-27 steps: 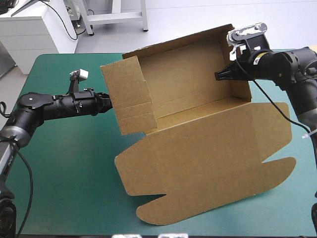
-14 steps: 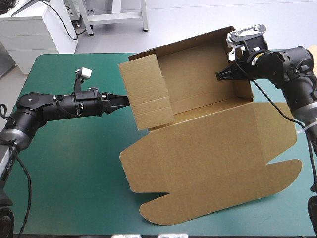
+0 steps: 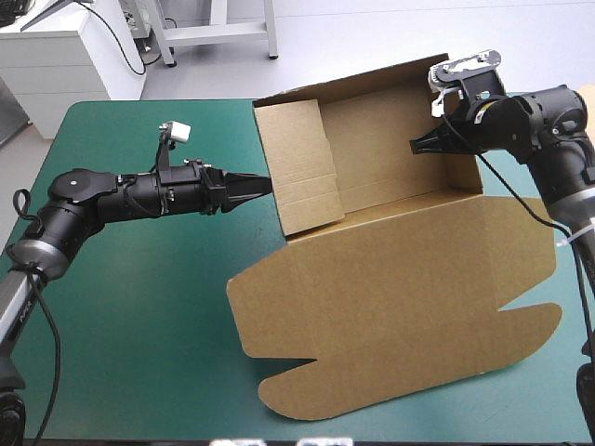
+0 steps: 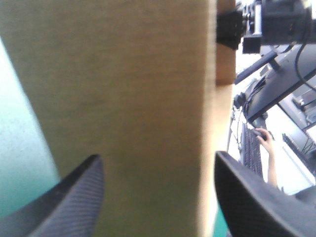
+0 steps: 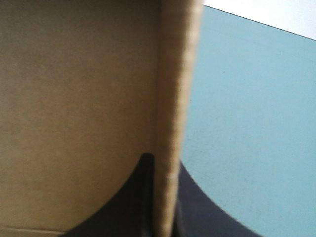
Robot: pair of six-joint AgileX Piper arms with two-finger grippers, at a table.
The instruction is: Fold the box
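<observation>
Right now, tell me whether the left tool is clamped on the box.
No, the left tool is open, fingers apart, the box ahead.

The tabletop [image 3: 130, 316] carries a teal-green cover [image 3: 102, 130] that lies smooth and flat, running out to a rounded far left corner and down to the near edge. In the right wrist view the cover is a plain, unmarked field ending in one straight edge.

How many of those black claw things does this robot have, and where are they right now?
2. The left gripper, open, points at the raised left wall of the box. The right gripper is shut on the box's right wall. None seems hidden.
</observation>
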